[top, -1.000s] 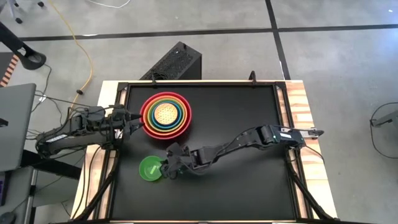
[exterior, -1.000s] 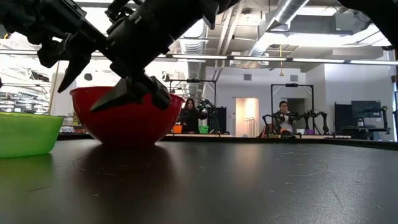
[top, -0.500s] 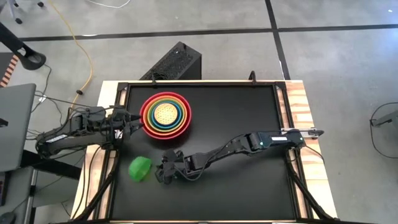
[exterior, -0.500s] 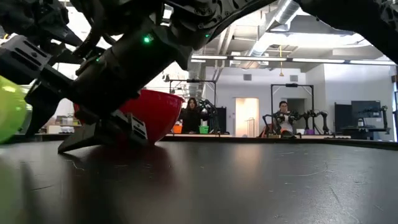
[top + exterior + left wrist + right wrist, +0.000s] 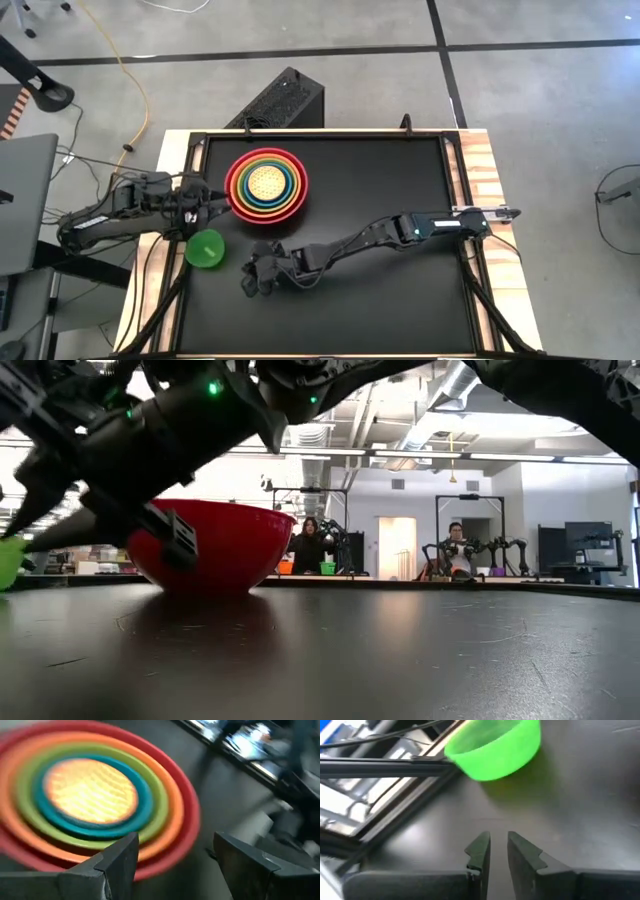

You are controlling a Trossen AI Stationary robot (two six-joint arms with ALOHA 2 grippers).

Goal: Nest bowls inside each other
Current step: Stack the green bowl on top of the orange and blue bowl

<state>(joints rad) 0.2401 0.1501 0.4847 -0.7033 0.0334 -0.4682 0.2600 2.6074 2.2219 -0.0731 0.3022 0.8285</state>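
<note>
Five bowls sit nested (image 5: 267, 183) at the table's far left: red outermost, then orange, yellow-green and blue, with a dotted yellow-orange one in the middle (image 5: 90, 795). The red bowl (image 5: 215, 550) rests on its base. The small green bowl (image 5: 205, 249) sits apart by the table's left rail and looks tilted in the right wrist view (image 5: 495, 747). My right gripper (image 5: 248, 282) is low over the table, to the near right of that bowl. Its fingers (image 5: 497, 845) stand a narrow gap apart with nothing between them. My left gripper (image 5: 207, 205) waits open just left of the nest (image 5: 175, 865).
The table's raised left rail (image 5: 380, 767) runs right beside the green bowl. A black box (image 5: 285, 100) stands on the floor beyond the far edge. The right half of the black tabletop (image 5: 400, 300) is bare. People sit far off in the room behind (image 5: 305, 545).
My right gripper has moved down and toward the table's near left. The green bowl stood upright beside its fingers. It then tipped over and travelled toward the table's left edge, and now sits by the left rail. The nested bowls have not moved.
</note>
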